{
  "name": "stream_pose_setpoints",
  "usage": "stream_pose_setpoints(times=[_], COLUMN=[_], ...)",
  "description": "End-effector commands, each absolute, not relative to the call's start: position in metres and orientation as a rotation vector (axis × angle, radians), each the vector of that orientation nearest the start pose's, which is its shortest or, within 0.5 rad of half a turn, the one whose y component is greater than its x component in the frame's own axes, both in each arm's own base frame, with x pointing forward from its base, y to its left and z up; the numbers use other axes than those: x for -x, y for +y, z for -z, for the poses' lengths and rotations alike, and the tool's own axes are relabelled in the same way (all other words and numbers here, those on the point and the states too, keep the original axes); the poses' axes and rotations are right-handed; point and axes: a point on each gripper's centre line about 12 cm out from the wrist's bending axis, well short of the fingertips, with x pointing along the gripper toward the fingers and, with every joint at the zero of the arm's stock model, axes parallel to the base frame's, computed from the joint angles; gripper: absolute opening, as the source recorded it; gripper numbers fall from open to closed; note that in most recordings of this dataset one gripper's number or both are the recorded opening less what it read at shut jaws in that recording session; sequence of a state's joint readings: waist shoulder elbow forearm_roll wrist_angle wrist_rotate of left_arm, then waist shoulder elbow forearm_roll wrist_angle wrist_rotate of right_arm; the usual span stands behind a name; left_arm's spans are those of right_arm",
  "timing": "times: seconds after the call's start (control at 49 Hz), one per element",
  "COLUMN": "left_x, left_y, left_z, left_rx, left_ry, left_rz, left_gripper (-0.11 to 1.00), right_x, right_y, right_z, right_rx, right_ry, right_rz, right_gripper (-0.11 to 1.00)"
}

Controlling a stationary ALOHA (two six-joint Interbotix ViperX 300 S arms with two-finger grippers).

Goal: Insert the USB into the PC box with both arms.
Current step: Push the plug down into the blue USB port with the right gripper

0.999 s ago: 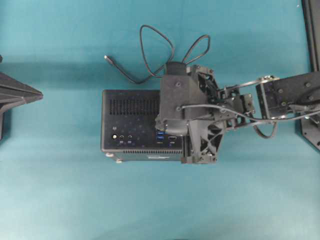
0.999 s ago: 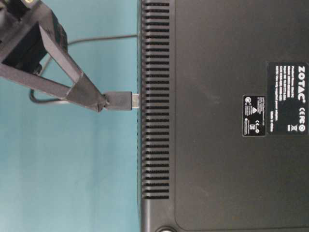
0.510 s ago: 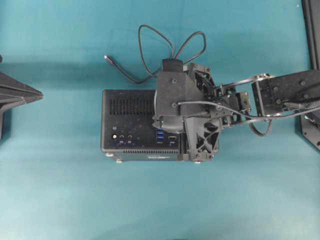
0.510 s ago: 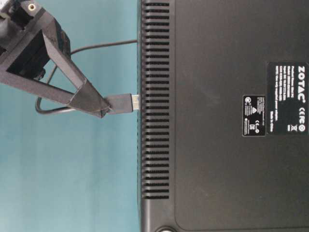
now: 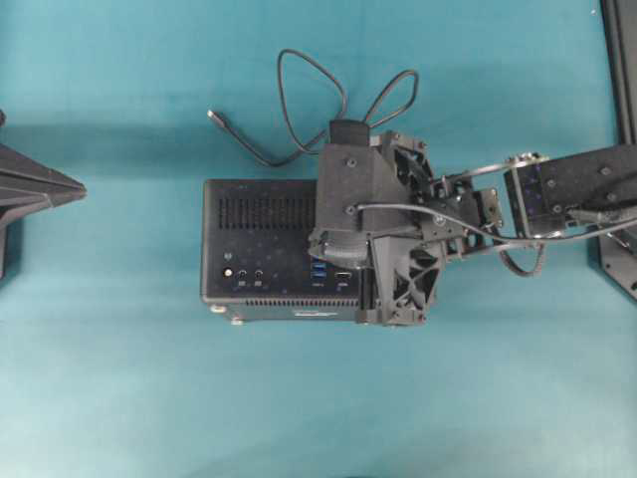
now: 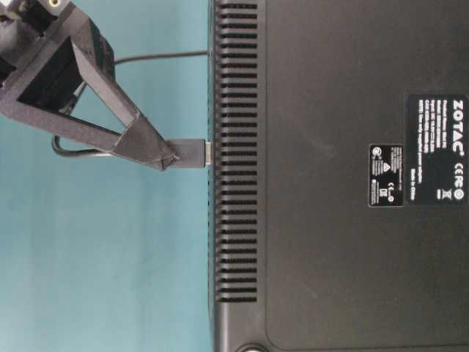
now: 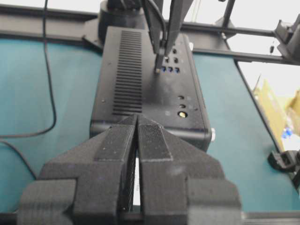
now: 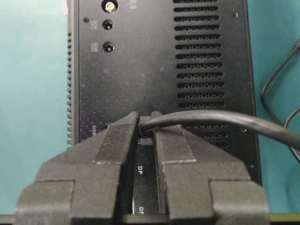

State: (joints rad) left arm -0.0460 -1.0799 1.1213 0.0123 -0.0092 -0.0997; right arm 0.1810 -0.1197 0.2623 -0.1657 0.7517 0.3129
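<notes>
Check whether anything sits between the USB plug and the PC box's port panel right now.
Nothing visible does. The right gripper holds the USB with its metal tip right at the face of the PC box; whether it lines up with a blue port cannot be told here.

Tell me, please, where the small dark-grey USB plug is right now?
In the table-level view the dark-grey USB plug is pinched in the right gripper, its metal tip touching the black PC box at the panel edge, left of the vent slots.
</notes>
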Motion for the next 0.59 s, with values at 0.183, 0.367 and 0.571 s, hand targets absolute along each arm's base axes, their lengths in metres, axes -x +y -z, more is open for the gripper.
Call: stream_pose_setpoints(times=[0.183,0.367,0.571], left_x=[-0.183,-0.183,-0.183], left_y=[-0.009,-0.009,-0.009], left_z=[-0.311,-0.31,-0.31], left_rx=[0.087,0.087,0.087], left_ry=[0.019,0.022,0.02], left_rz=[0.047,0.047,0.047], left_gripper=[0.0,0.0,0.0], right_x=[-0.39,-0.389,-0.387], right_y=[0.053,0.055,0.074], right_z=[-0.294,-0.292,-0.292], right_rx=[-0.039,-0.041,-0.052], right_ry=[0.894,0.899,0.905], right_rz=[0.043,0.039,-0.008], right_gripper=[0.12,0.12,0.12])
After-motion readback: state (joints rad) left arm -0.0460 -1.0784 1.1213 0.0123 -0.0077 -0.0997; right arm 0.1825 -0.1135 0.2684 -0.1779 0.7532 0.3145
